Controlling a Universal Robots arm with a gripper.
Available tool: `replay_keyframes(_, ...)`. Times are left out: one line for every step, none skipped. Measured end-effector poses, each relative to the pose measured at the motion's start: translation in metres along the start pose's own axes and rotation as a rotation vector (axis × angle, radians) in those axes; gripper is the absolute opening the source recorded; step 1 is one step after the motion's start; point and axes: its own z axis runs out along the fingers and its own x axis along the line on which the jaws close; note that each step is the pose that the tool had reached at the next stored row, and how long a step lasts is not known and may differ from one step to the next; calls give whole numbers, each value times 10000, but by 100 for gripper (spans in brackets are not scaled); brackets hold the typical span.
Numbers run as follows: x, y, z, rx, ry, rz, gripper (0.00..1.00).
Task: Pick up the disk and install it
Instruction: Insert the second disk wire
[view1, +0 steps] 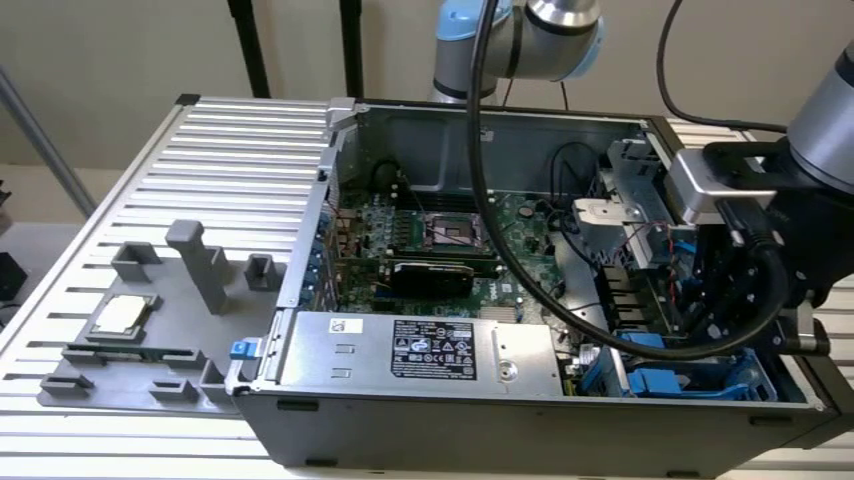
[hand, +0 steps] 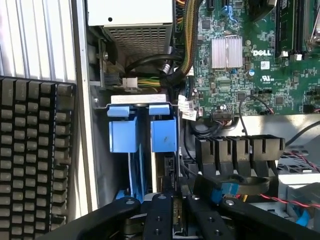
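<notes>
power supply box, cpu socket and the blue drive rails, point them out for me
power supply box (view1: 400, 350), exterior view, on its black label
cpu socket (view1: 451, 233), exterior view, on its centre
blue drive rails (hand: 123, 135), wrist view, on one rail's flat tab

robotics lab bench, slotted aluminium table (view1: 227, 130), opened desktop PC case (view1: 534, 400) with bare motherboard (view1: 441, 240), grey fixture tray (view1: 147, 350), plain beige wall (view1: 107, 50)

Open computer case (view1: 307, 300), green motherboard (view1: 441, 240), grey fixture tray (view1: 147, 350)
</notes>
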Motion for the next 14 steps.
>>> replay_keyframes(0, 0, 1, 1, 7, 32, 0)
replay_keyframes(-1, 0, 2, 2, 15, 62, 0)
replay_keyframes(-1, 0, 4, 2, 23, 91, 0)
replay_keyframes(-2, 0, 5, 4, 34, 118, 0)
replay_keyframes(-2, 0, 7, 5, 44, 146, 0)
replay_keyframes(-2, 1, 9, 5, 52, 172, 0)
replay_keyframes(-3, 1, 10, 6, 62, 196, 0)
replay_keyframes(-4, 1, 13, 8, 69, 217, 0)
replay_keyframes(-5, 1, 15, 8, 76, 236, 0)
replay_keyframes(-7, 1, 18, 9, 81, 252, 0)
replay_keyframes(-9, 1, 23, 10, 83, 268, 0)
replay_keyframes(-10, 2, 26, 11, 87, 282, 0)
replay_keyframes(-12, 2, 29, 12, 91, 294, 0)
replay_keyframes(-14, 2, 32, 13, 95, 307, 0)
